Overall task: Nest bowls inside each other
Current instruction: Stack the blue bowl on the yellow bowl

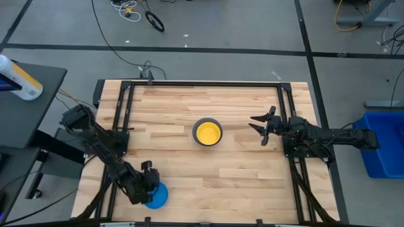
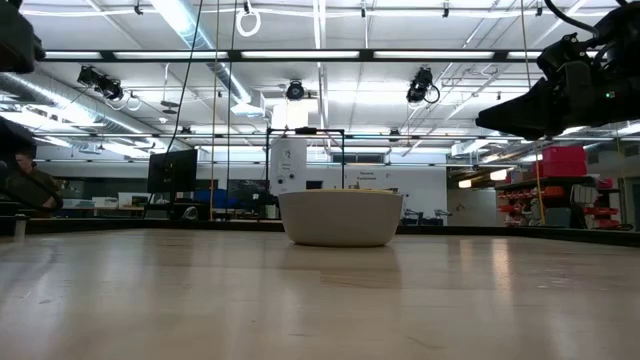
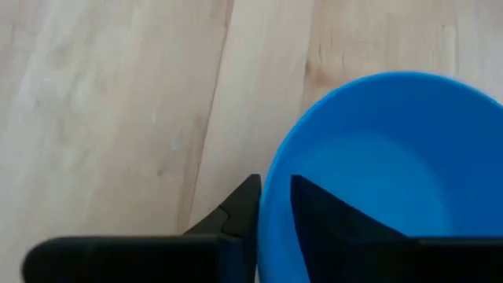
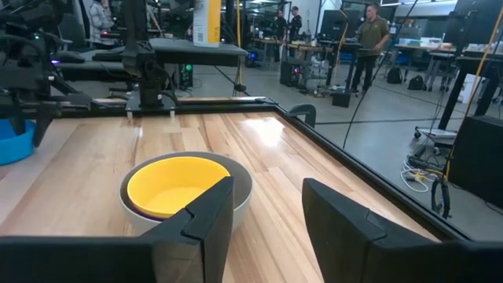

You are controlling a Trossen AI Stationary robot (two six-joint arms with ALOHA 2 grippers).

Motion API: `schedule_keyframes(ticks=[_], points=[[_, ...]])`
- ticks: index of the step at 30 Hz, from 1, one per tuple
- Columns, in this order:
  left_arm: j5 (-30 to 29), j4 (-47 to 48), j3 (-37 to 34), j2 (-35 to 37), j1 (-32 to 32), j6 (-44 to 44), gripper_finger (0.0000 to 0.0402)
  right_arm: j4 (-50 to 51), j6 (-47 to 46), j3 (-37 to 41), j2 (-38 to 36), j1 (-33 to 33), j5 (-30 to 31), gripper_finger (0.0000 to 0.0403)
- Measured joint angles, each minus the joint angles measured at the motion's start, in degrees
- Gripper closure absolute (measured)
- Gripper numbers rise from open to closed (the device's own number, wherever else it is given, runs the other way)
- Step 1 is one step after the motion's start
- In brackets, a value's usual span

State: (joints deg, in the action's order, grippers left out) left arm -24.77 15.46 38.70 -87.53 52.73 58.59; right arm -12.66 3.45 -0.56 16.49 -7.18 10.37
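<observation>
A light blue bowl point(image 1: 158, 195) point(image 3: 393, 157) stands mouth up near the table's near left corner; it also shows far off in the right wrist view point(image 4: 12, 141). My left gripper point(image 1: 149, 189) point(image 3: 275, 192) is closing on it. At the table's middle a grey bowl point(image 1: 207, 132) point(image 2: 340, 218) rests on its base, with a yellow bowl point(image 1: 207, 133) point(image 4: 174, 185) nested inside. My right gripper point(image 1: 259, 123) point(image 4: 267, 200) hovers open to the right of this stack, level and pointing at it, with nothing between its fingers. My left gripper straddles the light blue bowl's rim point(image 3: 277, 169) on the side toward the table's left edge. One finger point(image 3: 322, 216) is inside the bowl and the other finger point(image 3: 242, 206) is outside the wall. The fingers slant down from the left. The bowl stays mouth up; whether its base is off the table cannot be told.
A black frame point(image 1: 120, 120) runs along the table's left, far and right edges. A bottle point(image 1: 19, 79) stands on a side stand beyond the left edge, and a blue bin point(image 1: 379, 151) stands beyond the right. Bare wood lies between the blue bowl and the stack.
</observation>
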Motion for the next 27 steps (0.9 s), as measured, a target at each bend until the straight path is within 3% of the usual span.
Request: schedule_keyframes(ticks=[6, 11, 19, 23, 27], points=[[0.39, 0.14, 0.04, 0.28, -1.55, -2.29, 0.0388, 0.01, 0.01, 0.00, 0.00, -0.02, 0.00, 0.0248], [-0.24, 0.09, 0.07, 0.31, -3.37, -5.26, 0.0395, -0.01, 0.01, 0.00, 0.00, -0.02, 0.00, 0.0248], [-21.87, -0.91, -0.03, 3.48, -7.53, -15.56, 0.0396, 0.01, 0.01, 0.00, 0.00, -0.02, 0.00, 0.0241], [-26.68, -10.19, -0.64, 7.13, -11.94, -28.92, 0.0396, 0.00, 0.01, 0.00, -0.01, -0.01, 0.01, 0.0241], [-21.09, -27.17, -4.58, 9.88, -19.54, -44.86, 0.0396, -0.01, -0.01, 0.00, 0.00, 0.00, 0.02, 0.0246]])
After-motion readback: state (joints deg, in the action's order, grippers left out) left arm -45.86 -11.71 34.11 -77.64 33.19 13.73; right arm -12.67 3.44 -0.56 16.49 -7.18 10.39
